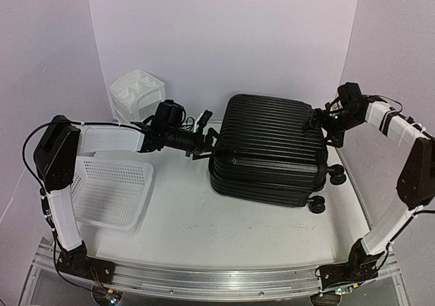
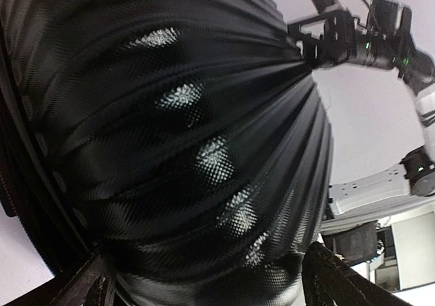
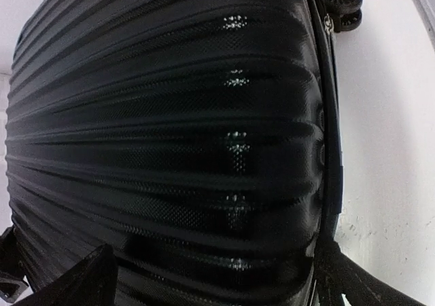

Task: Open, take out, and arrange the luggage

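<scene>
Large black ribbed hard-shell suitcase (image 1: 268, 149), closed, flat on white surface (image 1: 204, 231). Left tool (image 1: 207, 144) spread at its left edge; right tool (image 1: 318, 124) spread at its right.

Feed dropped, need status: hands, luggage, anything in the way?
Left hand open, left side of luggage. Right hand open at its far right corner. Luggage shut, lying flat. Basket and drawer unit off left, not blocking.

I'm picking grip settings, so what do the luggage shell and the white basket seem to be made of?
The luggage looks like hard moulded plastic. It is black and ribbed, and the wrist views show a fine weave-like texture with glossy highlights. The exact plastic can't be told. The basket looks like white moulded plastic with a dull finish, and its walls and floor are an open mesh of small holes.
</scene>
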{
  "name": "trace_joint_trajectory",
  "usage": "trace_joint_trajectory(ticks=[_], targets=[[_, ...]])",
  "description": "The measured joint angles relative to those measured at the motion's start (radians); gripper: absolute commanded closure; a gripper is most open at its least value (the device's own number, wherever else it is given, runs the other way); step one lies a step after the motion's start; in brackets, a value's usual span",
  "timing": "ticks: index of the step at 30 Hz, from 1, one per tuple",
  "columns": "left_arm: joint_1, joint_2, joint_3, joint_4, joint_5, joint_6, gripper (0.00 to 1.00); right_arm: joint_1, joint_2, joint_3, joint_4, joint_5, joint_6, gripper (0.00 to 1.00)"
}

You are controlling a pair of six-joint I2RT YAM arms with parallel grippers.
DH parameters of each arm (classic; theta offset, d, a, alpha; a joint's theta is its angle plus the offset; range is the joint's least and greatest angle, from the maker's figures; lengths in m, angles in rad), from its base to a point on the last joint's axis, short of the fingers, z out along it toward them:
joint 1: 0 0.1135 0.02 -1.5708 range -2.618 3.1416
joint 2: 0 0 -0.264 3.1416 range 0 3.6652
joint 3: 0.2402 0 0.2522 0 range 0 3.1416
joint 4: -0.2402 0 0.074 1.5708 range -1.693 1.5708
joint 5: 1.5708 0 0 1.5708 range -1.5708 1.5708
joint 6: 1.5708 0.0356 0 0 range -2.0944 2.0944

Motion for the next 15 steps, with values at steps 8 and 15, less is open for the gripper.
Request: trace_joint_trajectory(ticks=[8,15], targets=[[-0.196,0.003,0.040,-0.053,-0.175,-0.021,0.05,-0.063,0.185,0.221,-0.011,0.004,-0.151,0.02],[-0.283,-0.027,-0.006,-0.080,-0.211,0.008,0.04,0.015,0.215,0.237,0.069,0.088,-0.215,0.02]])
